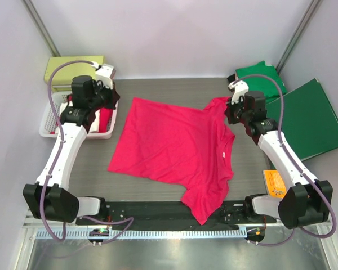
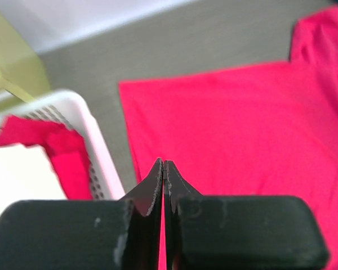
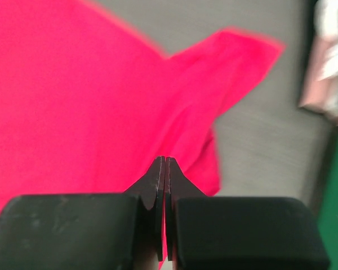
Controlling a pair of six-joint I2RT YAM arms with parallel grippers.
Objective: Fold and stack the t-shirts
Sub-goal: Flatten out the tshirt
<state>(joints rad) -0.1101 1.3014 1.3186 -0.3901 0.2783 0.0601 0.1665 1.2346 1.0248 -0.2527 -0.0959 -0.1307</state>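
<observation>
Left gripper (image 2: 163, 169) at bottom centre, jaws pressed together, nothing between them. Pinkish-red t-shirt (image 2: 242, 124) lies spread flat on the grey table (image 2: 174, 45), right of the gripper. White basket (image 2: 96, 135) at left holds red cloth (image 2: 62, 152) and pale cloth (image 2: 17, 174) (both blurred). Yellow-green box (image 2: 11, 67) sits behind the basket.

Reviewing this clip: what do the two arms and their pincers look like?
The left arm and right arm both have white links between chunky black joints and black bases. A lavender-grey cable loops along each. The left pincer and right pincer match: two flat black fingers tapering to points, on blocky black carriers.
</observation>
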